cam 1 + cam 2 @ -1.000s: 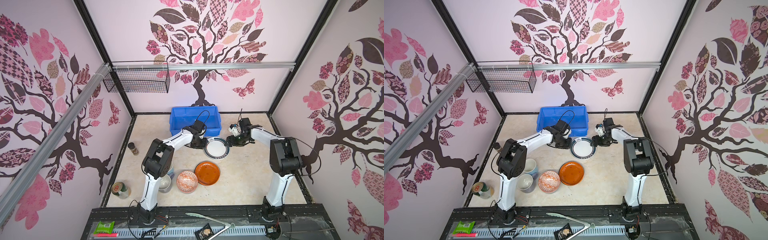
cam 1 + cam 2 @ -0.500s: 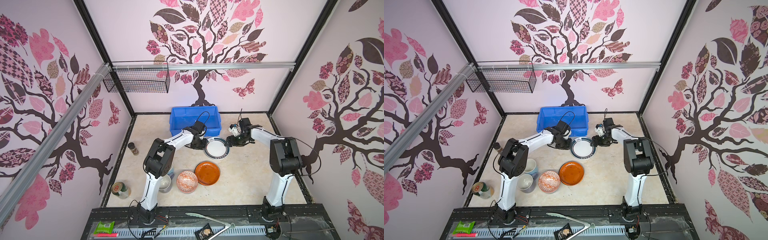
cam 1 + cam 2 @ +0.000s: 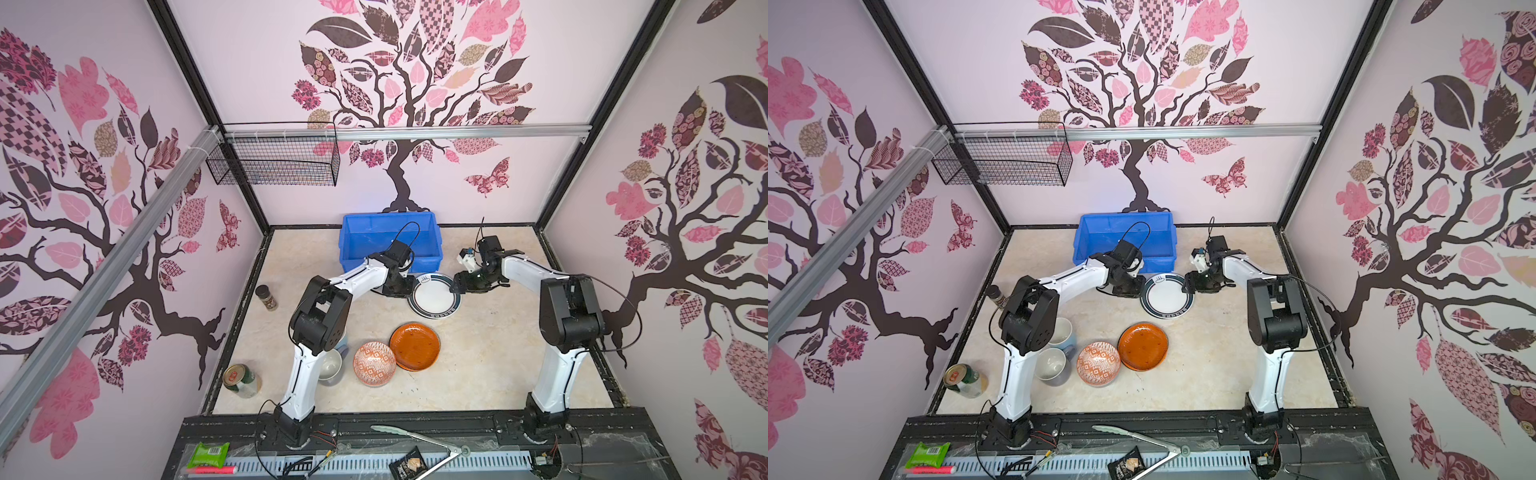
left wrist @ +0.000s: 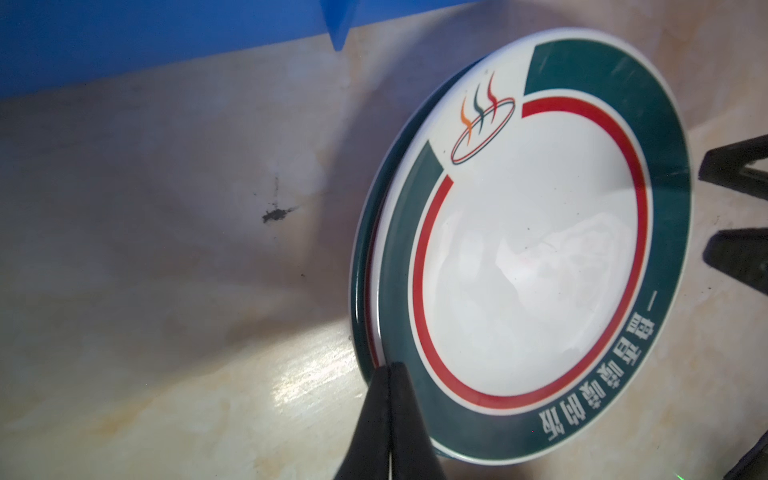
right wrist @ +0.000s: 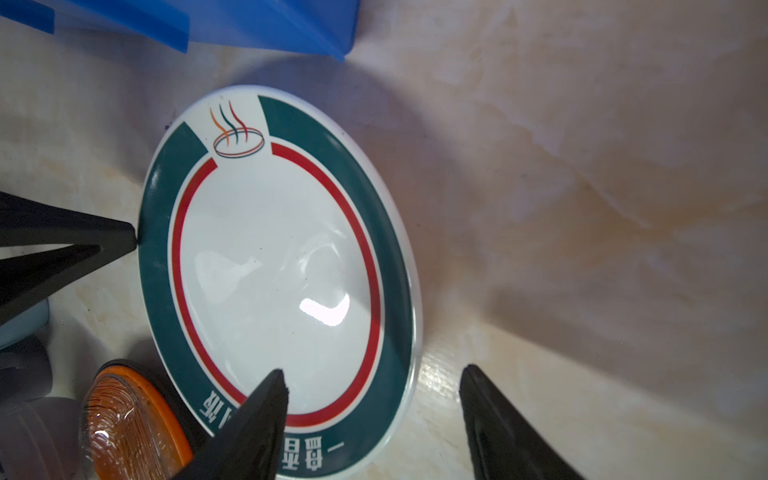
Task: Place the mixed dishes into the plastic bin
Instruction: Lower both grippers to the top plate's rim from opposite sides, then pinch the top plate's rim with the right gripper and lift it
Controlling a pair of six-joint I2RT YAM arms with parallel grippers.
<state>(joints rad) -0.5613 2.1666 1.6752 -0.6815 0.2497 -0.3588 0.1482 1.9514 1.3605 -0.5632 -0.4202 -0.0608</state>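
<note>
**Both grippers at the plate's rim, bin just behind**

The plate point(image 3: 434, 296) lies a little askew on another like it, right in front of the bin point(image 3: 390, 215) but outside it. The left gripper point(image 4: 390, 368) is pinched tight, tips together with nothing between them, touching the plate's edge. The right gripper point(image 5: 374, 370) stands wide and holds nothing. One finger hangs over the plate's white middle and its partner is out past the rim. Nearer the front, the orange plate point(image 3: 414, 347), bowl point(image 3: 374, 363) and mugs point(image 3: 1061, 334) sit on the table.
</note>
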